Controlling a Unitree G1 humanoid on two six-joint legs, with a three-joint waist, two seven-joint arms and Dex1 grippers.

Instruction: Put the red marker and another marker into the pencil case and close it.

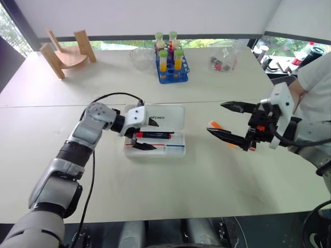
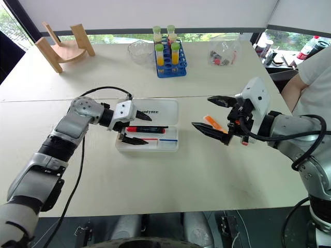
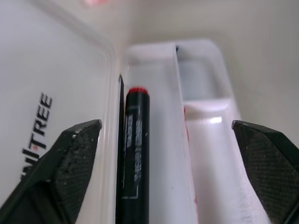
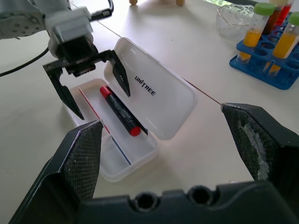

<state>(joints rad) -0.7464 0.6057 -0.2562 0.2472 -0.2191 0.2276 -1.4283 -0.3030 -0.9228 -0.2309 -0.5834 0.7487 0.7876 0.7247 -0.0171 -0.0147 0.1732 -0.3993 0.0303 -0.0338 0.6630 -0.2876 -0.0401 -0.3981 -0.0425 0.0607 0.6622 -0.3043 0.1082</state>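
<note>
A white rectangular hinged plastic pencil case (image 2: pixel 164 111) is seen lying open on the pale bench (image 2: pixel 155 181); a slim red marker with a black section (image 2: pixel 146 129) is laid inside its tray, along the hinge side; the left gripper (image 2: pixel 135 128) is held over the tray with its black fingers spread, one above the marker and one below it; the right gripper (image 2: pixel 210 113) is held well apart from the case, fingers wide, nothing gripped; a short chunky orange highlighter (image 2: pixel 211 123) is seen on the bench between those fingers; a blue rack of capped tubes (image 2: pixel 170 66), a clear glass bowl (image 2: pixel 140 51) and a curved wooden stand (image 2: pixel 63 45) are set at the far edge.
</note>
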